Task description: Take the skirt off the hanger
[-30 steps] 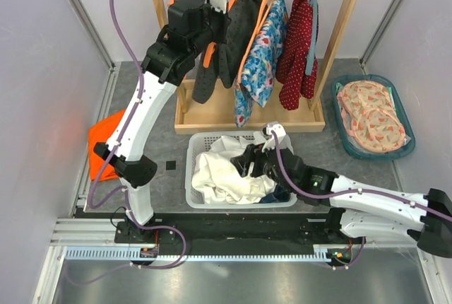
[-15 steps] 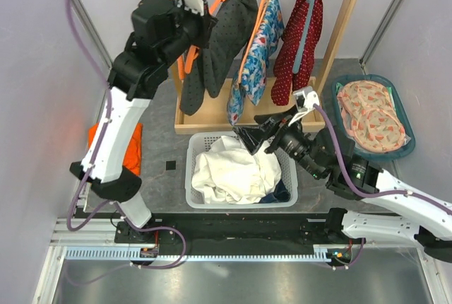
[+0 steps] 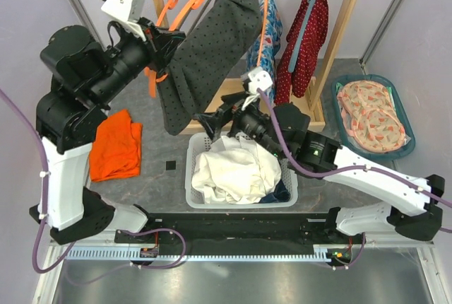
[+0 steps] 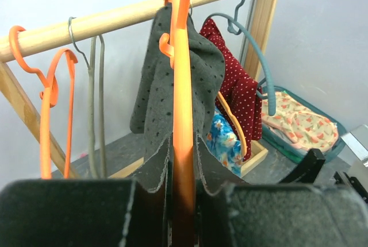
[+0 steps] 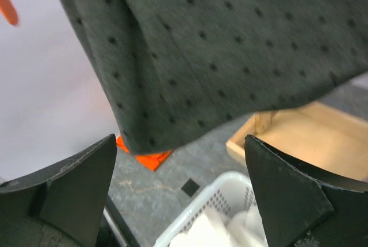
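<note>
A dark grey dotted skirt [image 3: 208, 49] hangs on an orange hanger [image 3: 185, 3], swung out to the left of the wooden rack [image 3: 339, 42]. My left gripper [image 3: 161, 48] is shut on the orange hanger; in the left wrist view the hanger [image 4: 183, 143] runs up between the fingers [image 4: 80, 212], with the skirt [image 4: 172, 86] draped over it. My right gripper [image 3: 212, 121] is open just below the skirt's lower hem. In the right wrist view the skirt [image 5: 218, 46] fills the top, and the open fingers [image 5: 287, 195] stand wide apart beneath it.
A white basket [image 3: 198, 198] of white cloth sits below the right gripper. An orange cloth [image 3: 116, 145] lies on the floor at left. A blue floral garment [image 3: 272, 35] and a red dotted one [image 3: 307, 35] hang on the rack. A teal basket [image 3: 406, 152] stands at right.
My left arm has pulled the hanger and skirt out leftward and tilted them. My right gripper has moved left and up under the skirt's hem.
</note>
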